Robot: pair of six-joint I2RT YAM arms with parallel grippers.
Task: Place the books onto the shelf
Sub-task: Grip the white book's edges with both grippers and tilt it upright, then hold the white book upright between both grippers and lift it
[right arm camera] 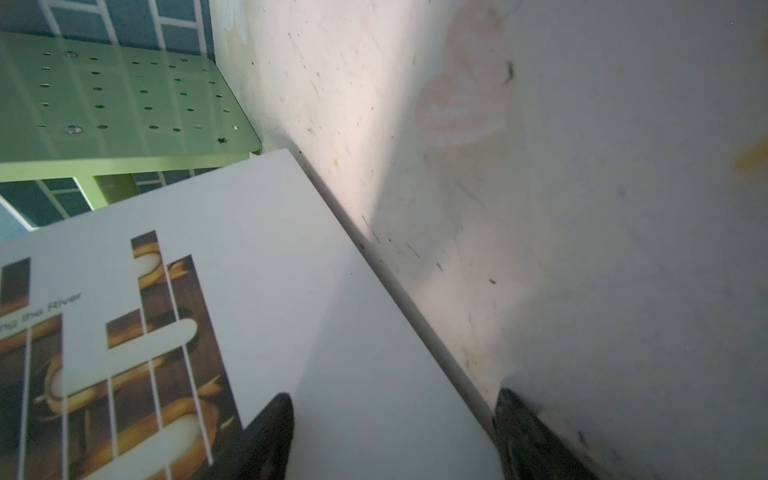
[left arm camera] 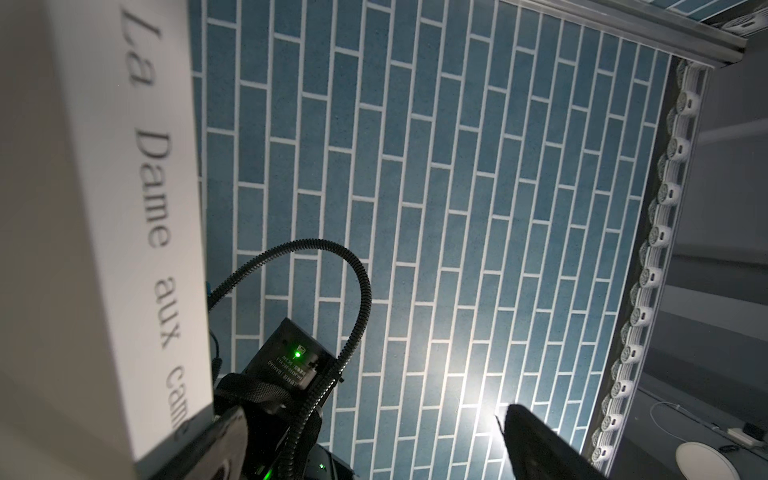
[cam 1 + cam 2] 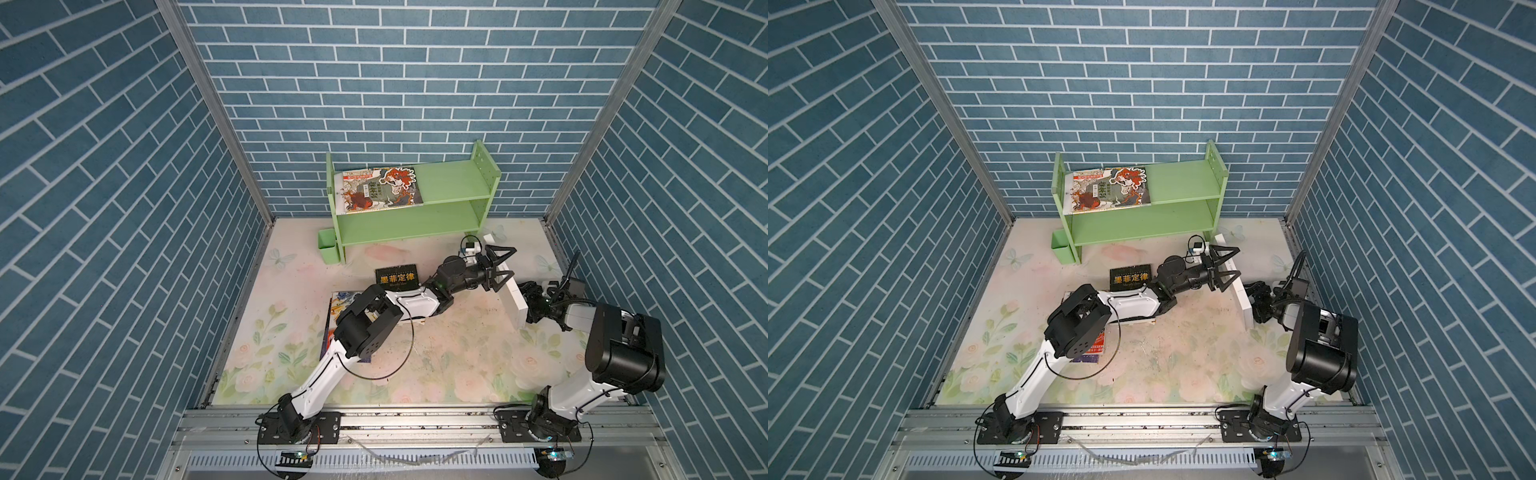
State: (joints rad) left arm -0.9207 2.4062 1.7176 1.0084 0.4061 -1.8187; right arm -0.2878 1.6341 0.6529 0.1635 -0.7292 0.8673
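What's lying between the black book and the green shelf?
Nothing; only bare floral tabletop separates the black book and the shelf, seen in both top views.

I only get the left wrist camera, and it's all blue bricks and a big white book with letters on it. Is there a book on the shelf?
Observer: Yes. One colourful book lies flat on the top tier of the shelf.
Operator: Yay! Any more books to put away?
Observer: At least one more. A black book with gold characters is on the table, in front of the shelf.
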